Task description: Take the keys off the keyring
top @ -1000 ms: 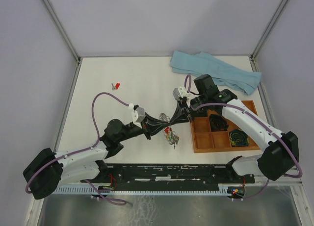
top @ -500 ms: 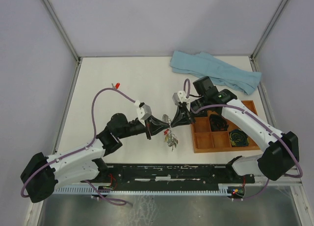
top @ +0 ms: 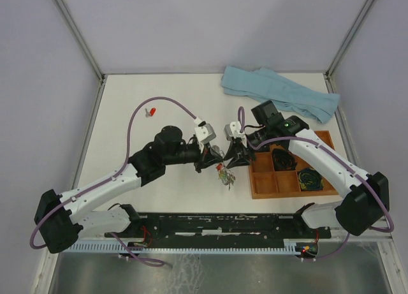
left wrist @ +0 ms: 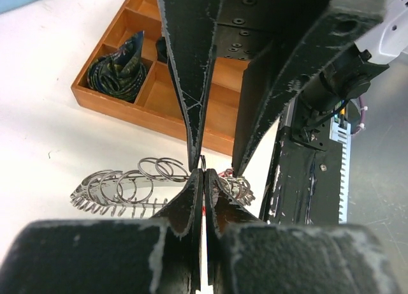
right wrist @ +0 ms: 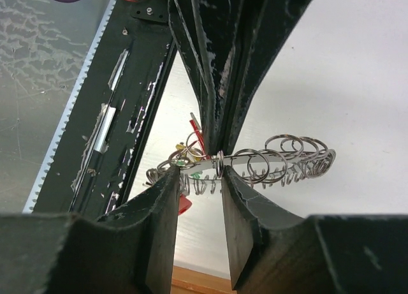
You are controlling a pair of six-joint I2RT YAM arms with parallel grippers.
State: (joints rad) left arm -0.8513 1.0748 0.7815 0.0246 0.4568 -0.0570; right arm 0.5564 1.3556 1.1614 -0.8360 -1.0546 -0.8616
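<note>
The left gripper (left wrist: 203,178) is fully closed. Its two fingertips are pressed together on the keyring (right wrist: 271,156), which is pinched at the flat metal band where a small loop crosses. The right gripper (right wrist: 199,174) is positioned tip to tip against it from the opposite side; its jaws are held partly apart and nothing is clamped between them. The band of the keyring is passed through the gap between the right gripper's fingers (right wrist: 245,211), just ahead of their tips.

To one side of the closed left gripper, the fringe of small metal loops is spread out in a row. To the other side, close under the tips of both grippers, the keys (right wrist: 184,203) are bunched — red and green plastic heads are visible. The number of keys on the ring cannot be counted. The lowest loops are hanging clear of the counter (top: 166,96).

Behind the right gripper, a wooden tray (left wrist: 148,115) divided into compartments is set on the counter. A dark coiled bundle (left wrist: 118,64) is lodged in one end compartment. Well apart from the left gripper, on its outer side, a red-headed key (top: 152,111) is seen lying alone on the counter. A blue cloth (top: 280,93) is laid beyond the right gripper — near the far corner of the tray.
</note>
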